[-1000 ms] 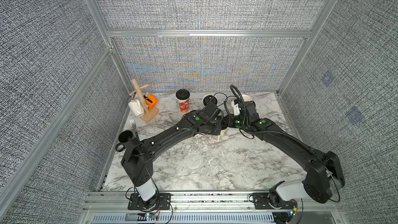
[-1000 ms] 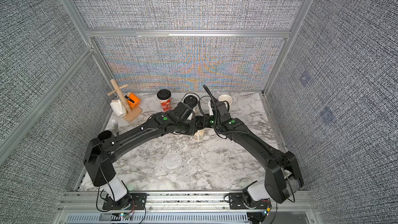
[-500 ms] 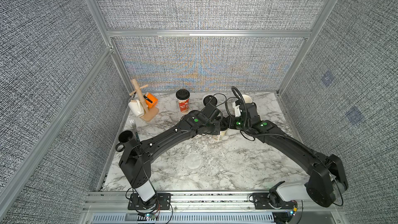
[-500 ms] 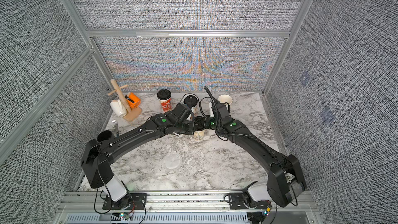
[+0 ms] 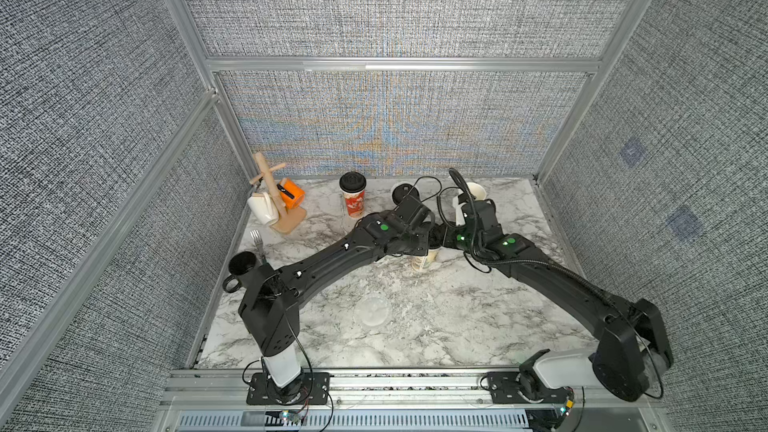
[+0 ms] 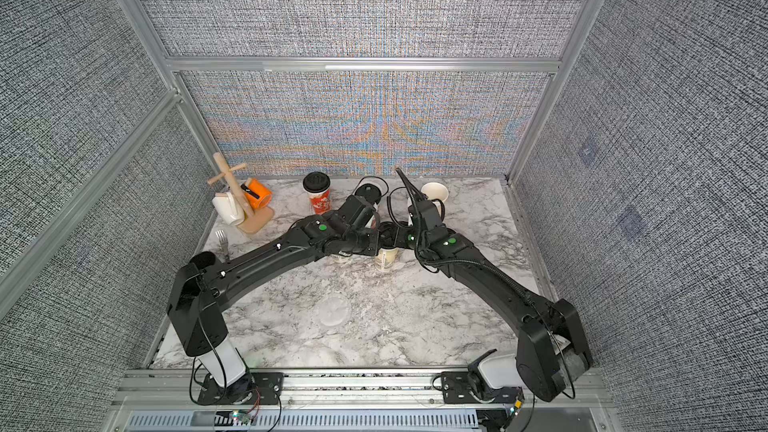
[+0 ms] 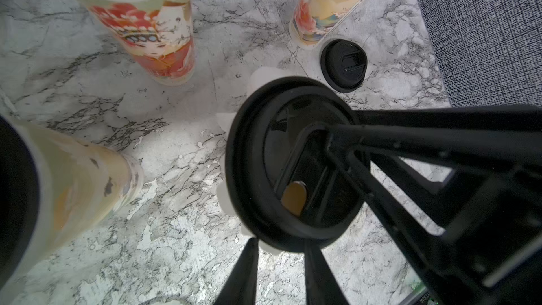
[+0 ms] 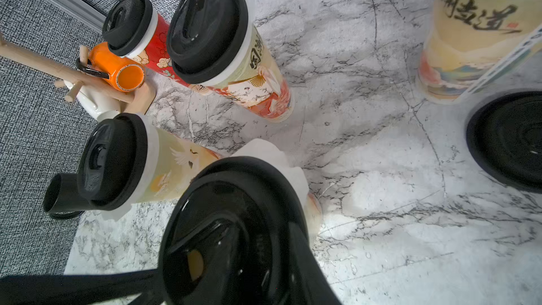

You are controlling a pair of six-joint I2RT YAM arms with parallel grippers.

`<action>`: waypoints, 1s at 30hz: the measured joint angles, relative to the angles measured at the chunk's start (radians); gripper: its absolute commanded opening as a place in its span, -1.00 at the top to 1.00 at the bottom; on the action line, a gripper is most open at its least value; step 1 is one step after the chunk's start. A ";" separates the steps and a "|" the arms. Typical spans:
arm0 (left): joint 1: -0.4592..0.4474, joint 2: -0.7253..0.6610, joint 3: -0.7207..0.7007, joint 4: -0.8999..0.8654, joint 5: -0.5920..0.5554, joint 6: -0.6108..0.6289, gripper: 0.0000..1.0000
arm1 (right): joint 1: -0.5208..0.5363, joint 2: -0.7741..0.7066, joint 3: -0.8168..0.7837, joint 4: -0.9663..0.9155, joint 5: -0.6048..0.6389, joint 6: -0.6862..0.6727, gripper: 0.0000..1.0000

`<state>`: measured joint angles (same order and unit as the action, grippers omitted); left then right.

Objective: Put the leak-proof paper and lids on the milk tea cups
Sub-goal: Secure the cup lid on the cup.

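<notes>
Mid-table stands a beige milk tea cup (image 5: 423, 261) (image 6: 386, 259) with a black lid (image 7: 293, 171) (image 8: 231, 230) on top. Whitish leak-proof paper (image 7: 225, 203) (image 8: 272, 154) sticks out under the lid's rim. My left gripper (image 7: 280, 242) (image 5: 430, 238) is open, its tips at the lid's near rim with bare marble between the fingers. My right gripper (image 8: 264, 244) (image 5: 439, 238) reaches in from the opposite side, fingers apart on the lid's top. Another leak-proof paper disc (image 5: 372, 310) (image 6: 332, 310) lies flat on the front marble.
Three lidded cups (image 8: 159, 51) (image 8: 255, 83) (image 8: 173, 171) stand close by. An open cup (image 8: 469, 39) (image 5: 473, 193) is at the back, with a loose black lid (image 8: 510, 139) (image 7: 343, 64) beside it. At the left are a wooden mug tree (image 5: 274, 197), a black mug (image 5: 243, 268) and a fork (image 5: 257, 241).
Both grippers stay on the lidded cup, having shifted only slightly. The cup and lid have barely moved.
</notes>
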<state>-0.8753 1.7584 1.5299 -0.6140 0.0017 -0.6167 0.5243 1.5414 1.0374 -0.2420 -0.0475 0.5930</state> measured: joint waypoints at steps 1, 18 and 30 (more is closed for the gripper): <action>0.000 0.004 0.005 -0.005 -0.002 0.001 0.43 | 0.002 0.000 -0.001 0.002 0.005 0.004 0.41; 0.002 0.041 0.023 -0.046 -0.070 -0.012 0.47 | 0.029 -0.002 -0.011 0.021 0.045 0.011 0.41; 0.017 0.075 0.074 -0.063 -0.107 0.014 0.45 | 0.027 0.048 -0.017 0.101 0.068 0.010 0.41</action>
<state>-0.8581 1.8336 1.6039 -0.6769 -0.1051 -0.6022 0.5510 1.5898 1.0206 -0.1413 0.0204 0.6029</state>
